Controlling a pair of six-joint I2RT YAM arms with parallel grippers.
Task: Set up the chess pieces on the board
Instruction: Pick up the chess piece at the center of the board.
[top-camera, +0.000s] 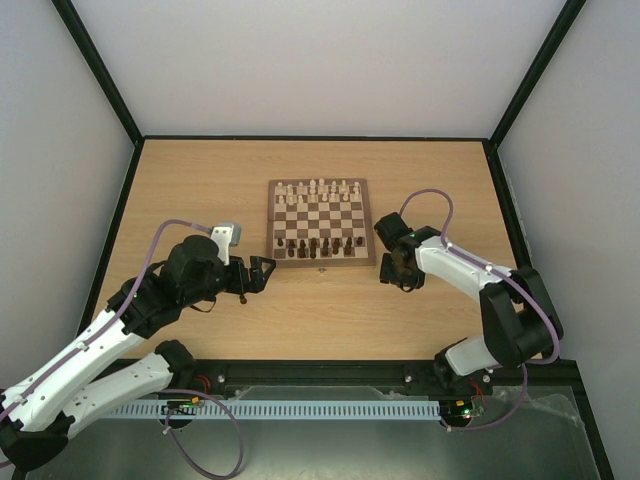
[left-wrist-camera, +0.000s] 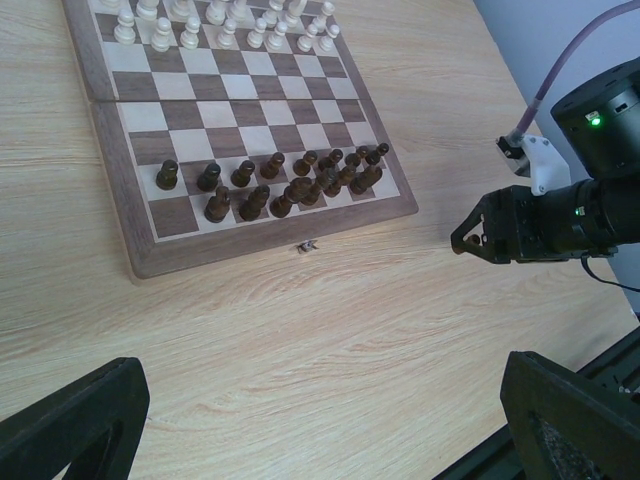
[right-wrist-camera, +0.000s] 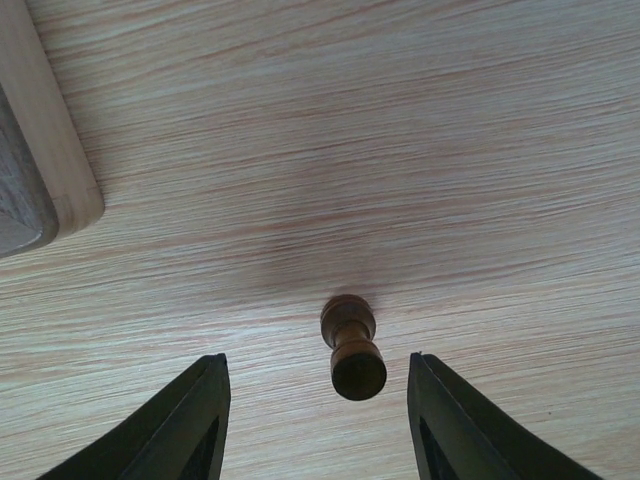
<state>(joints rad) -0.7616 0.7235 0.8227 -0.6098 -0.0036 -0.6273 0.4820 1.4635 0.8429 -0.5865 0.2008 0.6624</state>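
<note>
The board lies mid-table, with cream chess pieces along its far rows and dark ones along its near rows. In the right wrist view a lone dark brown piece stands upright on the bare tabletop, off the board's corner. My right gripper is open and straddles it, with a gap on each side and neither finger touching. The same gripper sits just right of the board's near right corner. My left gripper is open wide over bare table left of the board, holding nothing.
The board's small metal clasp sticks out at its near edge. The right arm's wrist and cable reach in from the right. Black frame posts and grey walls enclose the table.
</note>
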